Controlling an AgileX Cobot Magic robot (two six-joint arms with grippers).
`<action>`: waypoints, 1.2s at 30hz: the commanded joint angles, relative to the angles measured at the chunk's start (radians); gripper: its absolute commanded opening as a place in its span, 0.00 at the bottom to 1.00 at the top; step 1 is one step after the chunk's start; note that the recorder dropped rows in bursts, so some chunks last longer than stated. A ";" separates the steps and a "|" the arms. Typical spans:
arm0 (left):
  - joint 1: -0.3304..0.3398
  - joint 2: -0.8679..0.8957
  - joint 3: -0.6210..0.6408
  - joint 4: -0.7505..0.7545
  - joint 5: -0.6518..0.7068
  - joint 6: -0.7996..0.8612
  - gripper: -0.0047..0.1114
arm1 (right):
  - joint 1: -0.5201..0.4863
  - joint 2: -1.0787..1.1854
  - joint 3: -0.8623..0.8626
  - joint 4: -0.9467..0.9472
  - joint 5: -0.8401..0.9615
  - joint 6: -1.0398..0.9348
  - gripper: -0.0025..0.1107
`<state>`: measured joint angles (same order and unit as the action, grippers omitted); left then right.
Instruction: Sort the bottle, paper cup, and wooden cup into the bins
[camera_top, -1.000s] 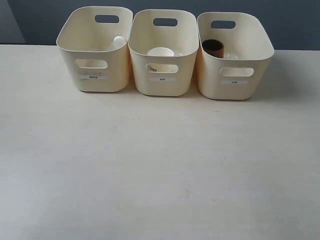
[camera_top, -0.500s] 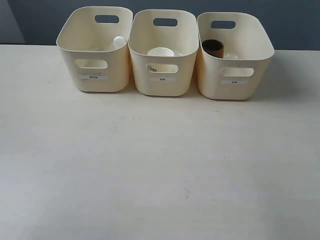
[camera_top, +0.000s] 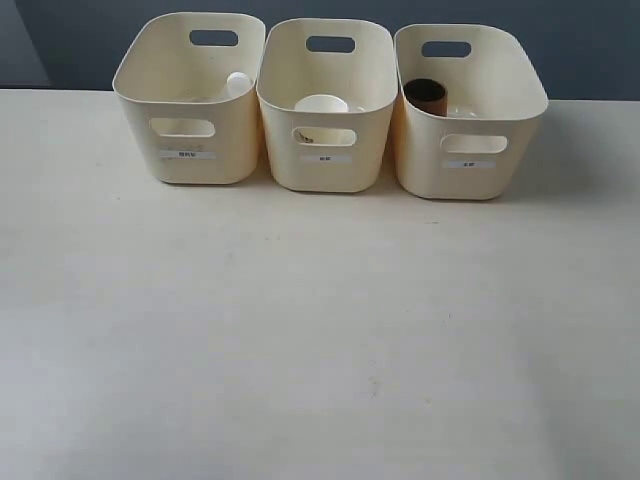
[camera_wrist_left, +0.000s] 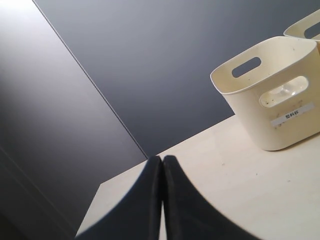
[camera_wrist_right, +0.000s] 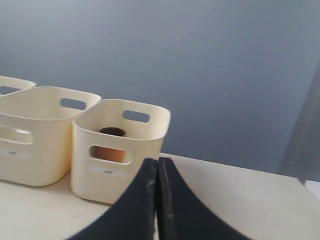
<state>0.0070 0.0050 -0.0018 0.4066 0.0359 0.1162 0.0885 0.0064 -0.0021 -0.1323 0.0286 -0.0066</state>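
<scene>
Three cream bins stand in a row at the table's far edge. Inside the left bin (camera_top: 190, 100) the bottle's white cap (camera_top: 238, 84) shows; this bin (camera_wrist_left: 272, 92) also appears in the left wrist view. The paper cup (camera_top: 321, 104) sits in the middle bin (camera_top: 325, 110). In the right bin (camera_top: 470, 115) is the wooden cup (camera_top: 426, 95), seen too in the right wrist view as the wooden cup (camera_wrist_right: 111, 132) inside its bin (camera_wrist_right: 120, 150). Neither arm shows in the exterior view. My left gripper (camera_wrist_left: 162, 159) and right gripper (camera_wrist_right: 157, 161) are both shut and hold nothing.
The pale table (camera_top: 320, 330) stretches in front of the bins. A dark blue-grey wall (camera_top: 580, 45) rises behind them. In the right wrist view the middle bin (camera_wrist_right: 35, 135) stands beside the right one.
</scene>
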 joint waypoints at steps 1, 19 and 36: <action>0.000 -0.005 0.002 -0.009 -0.006 -0.002 0.04 | -0.125 -0.006 0.002 0.005 -0.029 -0.016 0.02; 0.000 -0.005 0.002 -0.009 -0.006 -0.002 0.04 | -0.204 -0.006 0.002 0.051 -0.003 0.017 0.02; 0.000 -0.005 0.002 -0.009 -0.006 -0.002 0.04 | -0.128 -0.006 0.002 0.055 -0.014 0.059 0.02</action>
<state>0.0070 0.0050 -0.0018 0.4066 0.0359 0.1162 -0.0432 0.0046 -0.0021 -0.0804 0.0257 0.0529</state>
